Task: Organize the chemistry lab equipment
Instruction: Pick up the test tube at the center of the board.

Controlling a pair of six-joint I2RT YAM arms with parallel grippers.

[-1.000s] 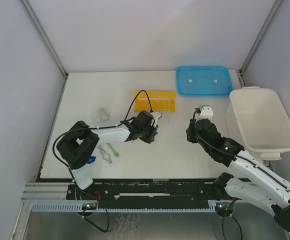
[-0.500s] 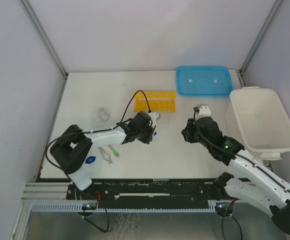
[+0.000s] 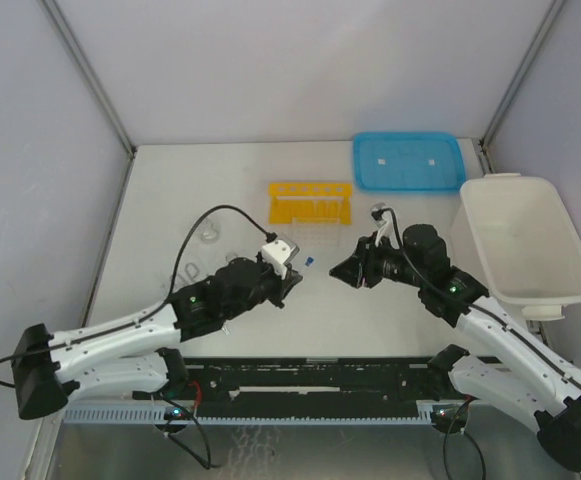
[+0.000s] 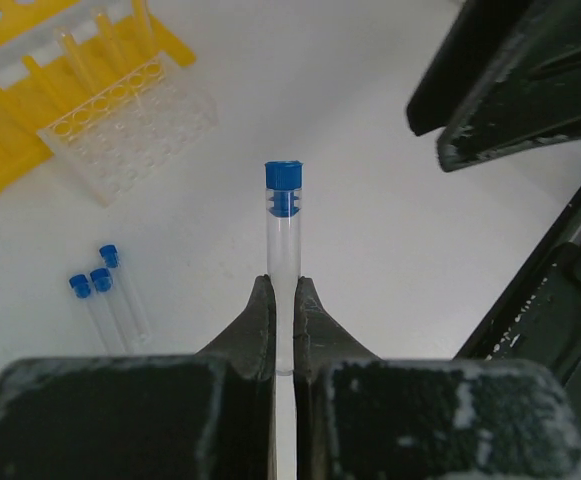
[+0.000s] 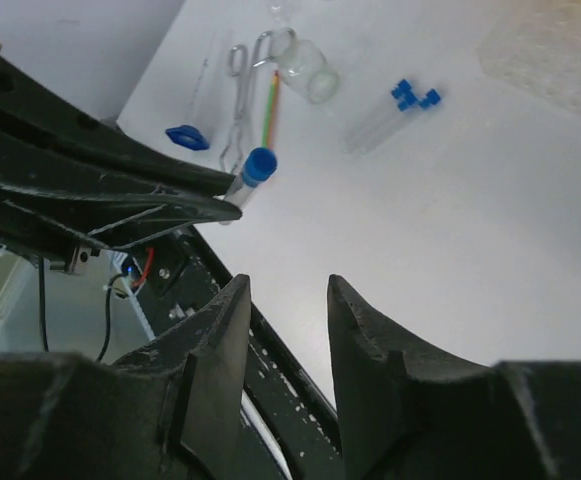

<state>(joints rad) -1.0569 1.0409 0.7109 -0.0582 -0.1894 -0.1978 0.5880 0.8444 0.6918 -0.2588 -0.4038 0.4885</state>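
My left gripper (image 4: 284, 292) is shut on the lower end of a clear blue-capped tube (image 4: 284, 225), held above the table with its cap (image 3: 313, 261) pointing at the right gripper. The right gripper (image 5: 288, 288) is open and empty, facing the left gripper (image 5: 185, 205) and the tube's cap (image 5: 259, 165) from a short gap. Three more blue-capped tubes (image 4: 108, 298) lie side by side on the table. The yellow tube rack (image 3: 310, 202) lies further back with a clear perforated insert (image 4: 130, 125) against it. Thin metal tongs (image 5: 240, 95), a green-tipped stick (image 5: 268, 112) and a small glass vessel (image 5: 308, 72) lie at the left.
A blue rectangular lid (image 3: 407, 160) lies at the back right. The big white tub (image 3: 525, 240) stands along the right edge. A small blue-ended piece (image 5: 187, 137) lies by the tongs. The left arm (image 3: 140, 325) stretches low across the front left of the table.
The left gripper shut on a tube and lifted it forward and up. The right gripper turned to face it and opened a little wider.
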